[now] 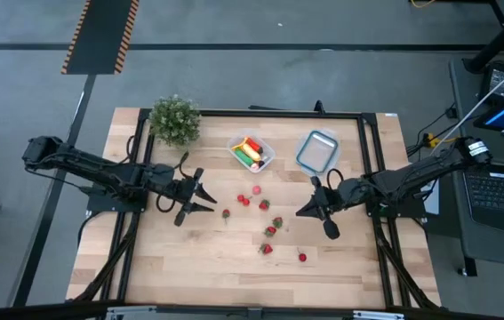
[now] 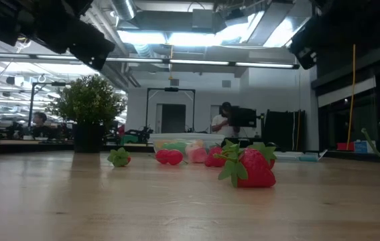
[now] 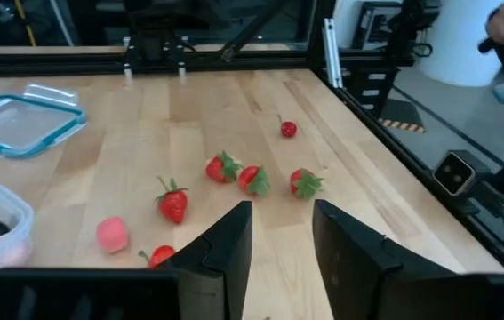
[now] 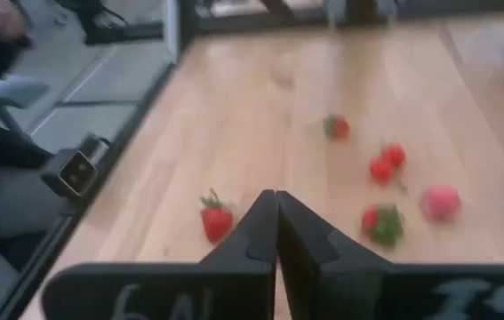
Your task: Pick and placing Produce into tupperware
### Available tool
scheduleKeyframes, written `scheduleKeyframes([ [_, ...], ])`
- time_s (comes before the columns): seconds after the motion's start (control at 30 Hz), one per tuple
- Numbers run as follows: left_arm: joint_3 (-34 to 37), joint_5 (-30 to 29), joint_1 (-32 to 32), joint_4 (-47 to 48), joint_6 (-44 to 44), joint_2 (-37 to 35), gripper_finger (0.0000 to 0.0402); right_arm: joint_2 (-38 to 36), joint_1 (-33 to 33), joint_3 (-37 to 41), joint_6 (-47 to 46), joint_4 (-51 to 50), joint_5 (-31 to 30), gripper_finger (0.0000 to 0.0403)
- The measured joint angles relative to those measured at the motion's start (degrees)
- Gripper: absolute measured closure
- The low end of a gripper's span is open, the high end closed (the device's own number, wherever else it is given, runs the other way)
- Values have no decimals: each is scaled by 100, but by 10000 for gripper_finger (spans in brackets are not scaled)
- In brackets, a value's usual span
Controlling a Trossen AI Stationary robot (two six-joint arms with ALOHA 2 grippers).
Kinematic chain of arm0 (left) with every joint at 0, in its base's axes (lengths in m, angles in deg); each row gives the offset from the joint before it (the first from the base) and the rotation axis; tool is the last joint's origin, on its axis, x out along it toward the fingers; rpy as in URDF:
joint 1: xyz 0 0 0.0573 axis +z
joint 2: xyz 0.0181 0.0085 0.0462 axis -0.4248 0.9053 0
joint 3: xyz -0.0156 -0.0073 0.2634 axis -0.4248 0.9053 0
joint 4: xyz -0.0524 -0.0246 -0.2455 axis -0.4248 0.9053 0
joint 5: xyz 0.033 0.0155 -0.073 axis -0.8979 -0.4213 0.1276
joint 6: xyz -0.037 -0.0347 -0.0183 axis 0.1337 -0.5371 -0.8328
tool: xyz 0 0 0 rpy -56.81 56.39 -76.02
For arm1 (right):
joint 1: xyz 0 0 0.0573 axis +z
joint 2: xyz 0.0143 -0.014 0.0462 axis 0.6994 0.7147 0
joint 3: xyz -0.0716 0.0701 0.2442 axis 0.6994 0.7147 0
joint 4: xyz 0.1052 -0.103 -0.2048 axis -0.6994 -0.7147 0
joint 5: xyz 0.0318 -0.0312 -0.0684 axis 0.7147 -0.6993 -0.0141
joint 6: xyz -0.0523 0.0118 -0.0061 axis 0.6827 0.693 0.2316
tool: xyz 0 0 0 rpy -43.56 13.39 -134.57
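The clear tupperware (image 1: 252, 153) stands at the table's far middle with a yellow banana, a green piece and red pieces inside. Several small strawberries (image 1: 264, 205) and a pink piece (image 3: 112, 234) lie loose on the wood in the middle of the table. My left gripper (image 1: 205, 193) hovers open, left of the strawberries; in the left wrist view nothing lies between the fingers of my left gripper (image 3: 283, 240). My right gripper (image 1: 301, 212) hovers shut to their right, above the table; the right wrist view shows my right gripper (image 4: 276, 222) with nothing between its closed fingers.
A clear blue-rimmed lid (image 1: 316, 150) lies right of the tupperware. A bushy potted plant (image 1: 175, 120) stands at the far left corner. Bare wood lies along the near edge. People show in the room beyond the table.
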Motion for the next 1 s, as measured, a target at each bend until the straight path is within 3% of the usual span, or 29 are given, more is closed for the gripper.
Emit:
scheduleKeyframes([
  [0.2, -46, -875, -511, 79, 2, 92, 304, 36, 256, -215, -519, -434, -176, 390],
  [0.37, -541, -1326, -762, 505, 6, 587, 298, 106, 501, -456, -512, -574, -421, 398],
  [0.6, -1490, -1679, -981, 1312, 161, 1537, 279, 457, 889, -928, -1126, -1622, -934, 393],
  [0.8, -2260, -2254, -1096, 2429, 161, 2213, 273, 915, 1266, -1214, -1517, -1750, -937, 397],
  [1.0, -2778, -2279, -1252, 2666, 164, 2673, 279, 1366, 1550, -1663, -2025, -2240, -1045, 394],
])
